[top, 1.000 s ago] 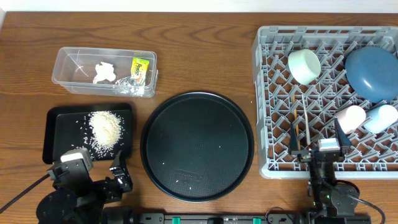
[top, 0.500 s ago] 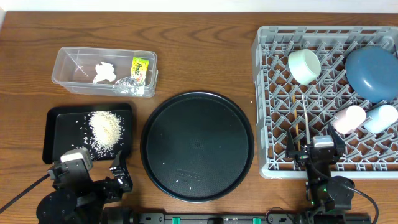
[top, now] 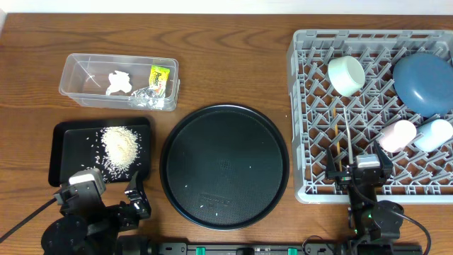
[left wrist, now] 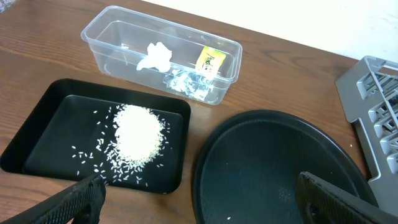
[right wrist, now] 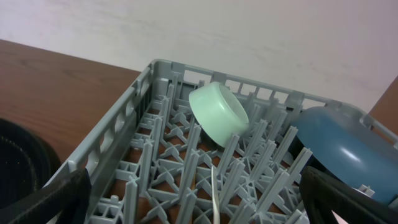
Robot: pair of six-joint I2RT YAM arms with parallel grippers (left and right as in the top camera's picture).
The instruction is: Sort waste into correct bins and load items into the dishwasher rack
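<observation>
The grey dishwasher rack (top: 294,106) at the right holds the mint-green bowl (top: 346,76), dark-blue bowl (top: 423,83), pink cup (top: 398,134), light-blue cup (top: 433,134) and chopsticks (top: 349,140). A thin white spoon handle (right wrist: 214,186) lies between pegs. The clear tub (top: 74,85) holds the tissue (top: 118,83), yellow-green packet (top: 160,76) and clear wrapper (top: 148,98). The rice (top: 120,145) lies in the black rectangular tray (top: 67,152). My left gripper (top: 106,190) is open and empty near the table's front. My right gripper (top: 358,167) is open and empty over the rack's front edge.
A large round black tray (top: 224,166) with a few stray rice grains sits in the middle between the rectangular tray and the rack. The rack's corner shows at the right of the left wrist view (left wrist: 367,93). A pale wall stands behind the table.
My right gripper has drawn back a little toward the rack's front edge and has held still since. The left arm and all objects have not moved.
</observation>
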